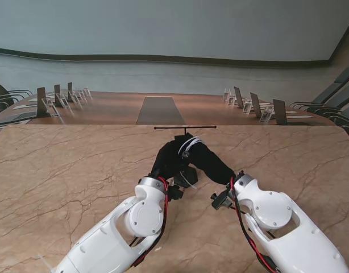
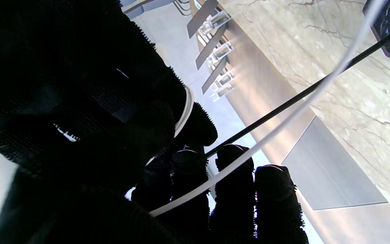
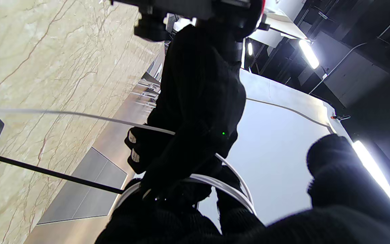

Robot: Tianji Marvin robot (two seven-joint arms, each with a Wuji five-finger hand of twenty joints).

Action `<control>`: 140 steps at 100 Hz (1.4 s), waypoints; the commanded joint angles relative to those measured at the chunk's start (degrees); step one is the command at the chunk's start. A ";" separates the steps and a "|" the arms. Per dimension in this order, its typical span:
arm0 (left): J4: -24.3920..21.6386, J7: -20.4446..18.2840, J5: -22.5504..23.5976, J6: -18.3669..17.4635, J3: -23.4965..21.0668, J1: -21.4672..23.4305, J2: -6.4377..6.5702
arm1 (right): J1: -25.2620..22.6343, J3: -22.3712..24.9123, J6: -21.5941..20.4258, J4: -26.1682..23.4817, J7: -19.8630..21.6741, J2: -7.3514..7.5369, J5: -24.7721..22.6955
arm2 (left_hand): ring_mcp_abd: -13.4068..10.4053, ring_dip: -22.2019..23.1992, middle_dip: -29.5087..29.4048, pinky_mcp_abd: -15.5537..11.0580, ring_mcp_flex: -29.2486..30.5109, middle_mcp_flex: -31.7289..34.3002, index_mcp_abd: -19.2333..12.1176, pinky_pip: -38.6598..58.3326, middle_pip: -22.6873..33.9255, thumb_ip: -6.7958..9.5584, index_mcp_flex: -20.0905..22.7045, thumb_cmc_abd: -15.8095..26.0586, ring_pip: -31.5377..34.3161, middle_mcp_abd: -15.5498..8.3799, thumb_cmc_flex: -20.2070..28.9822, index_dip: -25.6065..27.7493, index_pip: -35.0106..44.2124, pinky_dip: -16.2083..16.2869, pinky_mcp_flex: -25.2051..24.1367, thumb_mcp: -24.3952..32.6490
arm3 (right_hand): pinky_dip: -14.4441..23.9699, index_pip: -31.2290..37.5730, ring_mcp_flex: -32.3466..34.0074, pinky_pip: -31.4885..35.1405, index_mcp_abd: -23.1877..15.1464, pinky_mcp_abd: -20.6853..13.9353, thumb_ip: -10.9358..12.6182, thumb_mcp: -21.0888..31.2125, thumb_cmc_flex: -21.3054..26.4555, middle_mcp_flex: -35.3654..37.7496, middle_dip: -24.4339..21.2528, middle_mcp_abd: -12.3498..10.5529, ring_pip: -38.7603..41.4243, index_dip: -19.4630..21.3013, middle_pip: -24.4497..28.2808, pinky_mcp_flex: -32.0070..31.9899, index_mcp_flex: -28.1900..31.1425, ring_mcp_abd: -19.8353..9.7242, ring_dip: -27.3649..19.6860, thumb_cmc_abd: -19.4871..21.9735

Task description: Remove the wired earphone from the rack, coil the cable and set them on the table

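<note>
The marble table [image 1: 61,170] fills the near scene, and my two arms meet over its middle. The rack [image 1: 185,127], a thin black bar on a dark base, stands just beyond my hands. My left hand [image 1: 170,158] and my right hand [image 1: 211,162], both in black gloves, are pressed together near the rack. The white earphone cable [image 3: 222,184] is wound in loops around my left fingers [image 2: 232,189], and my right hand is open at those loops. One strand [image 2: 283,125] runs from the hands toward the rack's base. I cannot see the earbuds.
</note>
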 commanded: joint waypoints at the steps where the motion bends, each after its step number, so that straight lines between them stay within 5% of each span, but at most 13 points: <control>1: -0.29 -0.70 0.14 -0.18 0.85 1.06 -1.33 | -1.50 -1.65 -1.16 -4.00 1.96 -1.36 -0.03 | -0.12 1.29 -0.42 0.23 1.23 1.13 -4.18 2.70 0.09 -0.16 5.24 0.62 1.46 -0.07 0.74 3.09 -3.82 2.19 0.52 3.55 | 0.24 6.59 2.28 10.34 4.30 -8.97 -0.79 -2.27 -1.45 5.62 -0.70 -16.69 2.06 1.13 5.17 1.06 4.35 -12.87 0.54 -0.23; 35: -1.19 3.09 1.61 -0.48 -0.25 2.48 -1.74 | -6.85 1.10 -2.21 -6.42 1.21 -0.86 -2.55 | -0.02 1.32 -0.43 1.01 2.53 1.85 -4.11 3.57 1.60 -0.40 5.32 -0.08 2.50 -0.36 -0.49 3.59 -2.31 2.68 1.90 5.43 | -2.01 4.89 2.28 8.86 3.81 -9.15 -0.27 -2.47 -6.04 5.62 -0.70 -16.61 1.88 0.14 5.17 0.42 2.75 -13.01 -0.21 0.63; 42: -1.08 4.04 1.92 -0.55 -0.76 2.65 -1.83 | -7.73 1.67 -2.91 -6.63 0.83 -0.81 -3.16 | -0.10 1.31 -0.39 0.98 2.57 1.85 -4.18 3.56 1.70 -0.41 5.27 -0.09 2.55 -0.46 -0.46 3.71 -2.15 2.69 1.90 5.53 | -1.98 4.83 2.32 7.72 3.80 -9.12 -0.97 2.94 -9.57 5.62 -0.70 -16.67 2.05 -0.49 5.17 0.79 2.83 -13.08 -0.79 -0.51; 79: -1.35 7.13 2.36 -1.91 -3.14 3.43 -1.96 | -10.19 4.02 -3.74 -6.53 0.67 -0.53 -5.22 | -0.06 1.32 -0.17 1.12 2.77 2.04 -4.13 3.68 2.08 -0.49 5.29 -0.23 2.75 -0.54 -0.64 4.11 -1.72 2.81 2.11 5.78 | -1.70 3.76 2.24 6.45 3.05 -9.44 -0.81 4.12 -11.58 5.64 -0.70 -16.90 1.76 -1.08 5.16 0.07 1.71 -13.31 -0.89 -0.23; 140: -0.99 1.55 3.86 -1.52 0.34 4.40 -0.66 | -6.89 3.37 -7.88 -6.39 0.03 -0.67 -4.27 | -0.49 1.26 0.39 0.71 2.67 2.23 -4.50 3.42 2.24 -0.31 5.65 -0.62 2.70 -0.94 -0.60 4.62 -1.51 2.63 1.88 6.22 | 0.15 -0.31 2.20 1.64 2.78 -9.64 -0.95 5.79 -13.06 5.58 -0.71 -16.10 1.48 -3.82 5.16 0.15 1.59 -13.17 -2.85 -0.47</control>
